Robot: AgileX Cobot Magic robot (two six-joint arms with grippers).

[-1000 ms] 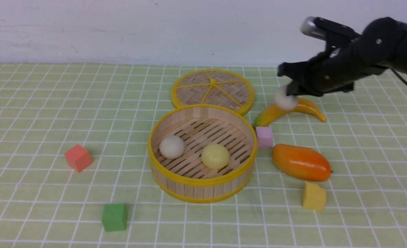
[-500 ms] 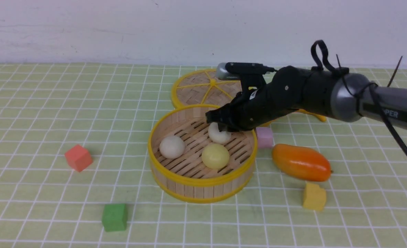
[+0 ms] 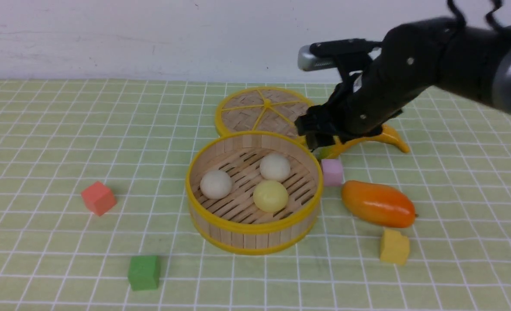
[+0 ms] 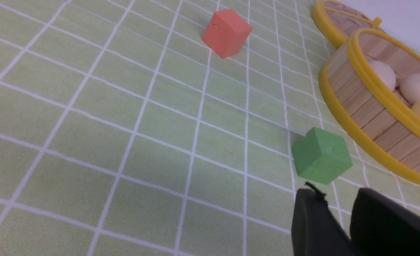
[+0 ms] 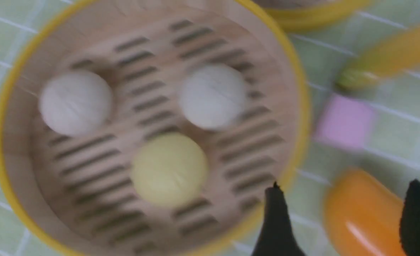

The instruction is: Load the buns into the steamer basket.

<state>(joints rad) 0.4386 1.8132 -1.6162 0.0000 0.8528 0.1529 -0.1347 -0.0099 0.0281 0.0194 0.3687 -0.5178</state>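
Observation:
The steamer basket [image 3: 255, 242] stands mid-table. Inside it lie three buns: an off-white one [image 3: 215, 184] on the left, an off-white one [image 3: 275, 167] at the far right, and a pale yellow one [image 3: 270, 195] in front. All three also show in the right wrist view [image 5: 75, 101] [image 5: 213, 95] [image 5: 169, 169]. My right gripper [image 3: 314, 136] hovers above and behind the basket's right rim, open and empty [image 5: 344, 185]. My left gripper [image 4: 338, 199] is out of the front view; it stays low near the green cube, its jaws nearly together and holding nothing.
The woven lid [image 3: 267, 113] lies behind the basket. A banana [image 3: 389, 136], pink cube [image 3: 332, 172], orange mango [image 3: 377, 204] and yellow cube [image 3: 394, 247] are to the right. A red cube [image 3: 98, 198] and green cube [image 3: 144, 272] are to the left.
My right gripper carried the off-white bun from over the banana into the basket, let it go on the far right of the floor, then rose and drew back to the right.

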